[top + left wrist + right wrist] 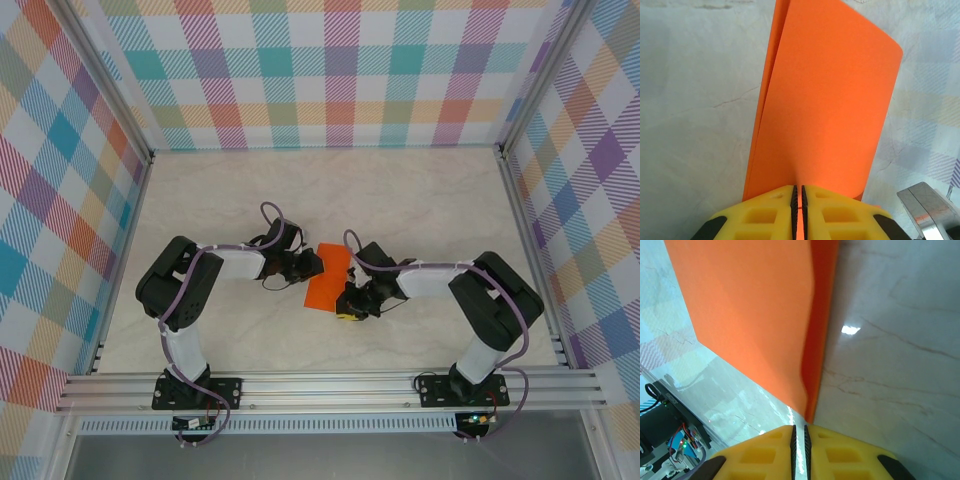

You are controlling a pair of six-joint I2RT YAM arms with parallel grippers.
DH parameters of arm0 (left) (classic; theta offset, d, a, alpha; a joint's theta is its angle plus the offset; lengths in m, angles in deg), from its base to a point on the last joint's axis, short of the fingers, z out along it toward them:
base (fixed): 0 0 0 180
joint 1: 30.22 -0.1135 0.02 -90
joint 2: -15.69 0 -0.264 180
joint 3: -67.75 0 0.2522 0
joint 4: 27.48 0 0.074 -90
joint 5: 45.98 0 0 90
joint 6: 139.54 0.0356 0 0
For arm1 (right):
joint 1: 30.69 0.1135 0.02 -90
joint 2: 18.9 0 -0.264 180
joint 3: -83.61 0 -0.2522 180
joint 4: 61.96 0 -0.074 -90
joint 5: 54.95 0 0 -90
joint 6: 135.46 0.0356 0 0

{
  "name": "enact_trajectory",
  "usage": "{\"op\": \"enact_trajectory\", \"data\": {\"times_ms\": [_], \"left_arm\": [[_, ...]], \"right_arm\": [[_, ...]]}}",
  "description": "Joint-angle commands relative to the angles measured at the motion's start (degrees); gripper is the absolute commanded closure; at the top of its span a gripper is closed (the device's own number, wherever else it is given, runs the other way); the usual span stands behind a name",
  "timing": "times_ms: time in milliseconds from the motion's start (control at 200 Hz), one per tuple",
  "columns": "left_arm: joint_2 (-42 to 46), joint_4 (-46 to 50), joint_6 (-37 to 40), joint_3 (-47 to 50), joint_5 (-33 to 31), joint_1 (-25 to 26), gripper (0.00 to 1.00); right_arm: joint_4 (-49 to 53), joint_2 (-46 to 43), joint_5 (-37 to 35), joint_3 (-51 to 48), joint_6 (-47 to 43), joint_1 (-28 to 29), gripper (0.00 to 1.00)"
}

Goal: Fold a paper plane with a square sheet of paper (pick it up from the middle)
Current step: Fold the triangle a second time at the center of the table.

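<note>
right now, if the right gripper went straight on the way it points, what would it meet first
Probably the square sheet of paper: its folded corner sits just ahead of the right gripper, though depth is unclear.

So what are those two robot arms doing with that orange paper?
They're folding it, and it doesn't look like a plane yet. The square sheet of paper is doubled over into two layers. The left gripper is shut on one edge of it. The right gripper is shut too, and the paper's folded edge comes right down to its tips. I can't tell if it's pinching it.
</note>
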Motion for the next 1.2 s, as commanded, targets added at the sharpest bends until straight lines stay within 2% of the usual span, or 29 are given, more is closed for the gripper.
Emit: {"op": "enact_trajectory", "data": {"times_ms": [0, 125, 330, 455, 660, 880, 1195], "left_arm": [[-3.1, 4.13, 0.48, 1.51, -3.5, 0.02, 0.86], [-3.16, 3.73, 0.19, 1.47, -3.1, 0.02, 0.86], [-3.47, 3.56, -0.21, 1.18, -2.53, 0.02, 0.86], [-3.72, 2.86, -0.95, 1.31, -2.24, 0.02, 0.86], [-3.87, 2.1, -1.3, 1.81, -2.31, 0.02, 0.86], [-4.15, 2.26, -1.18, 1.79, -2.65, 0.02, 0.86], [-3.72, 2.88, -0.98, 1.97, -3.32, -0.07, 0.86]], "right_arm": [[2.43, -2.54, -0.32, 0.98, 1.11, 0.36, 0.84], [1.68, -1.07, -0.79, 6.23, 1.53, 0.31, 0.84], [1.47, 6.99, -2.83, 14.73, 2.89, 0.31, 0.84], [0.52, 11.26, -4.41, 16.71, 4.35, 0.31, 0.85], [-2.45, 12.7, -7.43, 13.5, 5.16, 0.31, 0.87], [-4.7, 12.07, -5.24, 9.2, 6.41, 0.31, 0.87], [-5.92, 1.78, -3.49, -0.65, 7.49, 0.31, 0.83]]}}
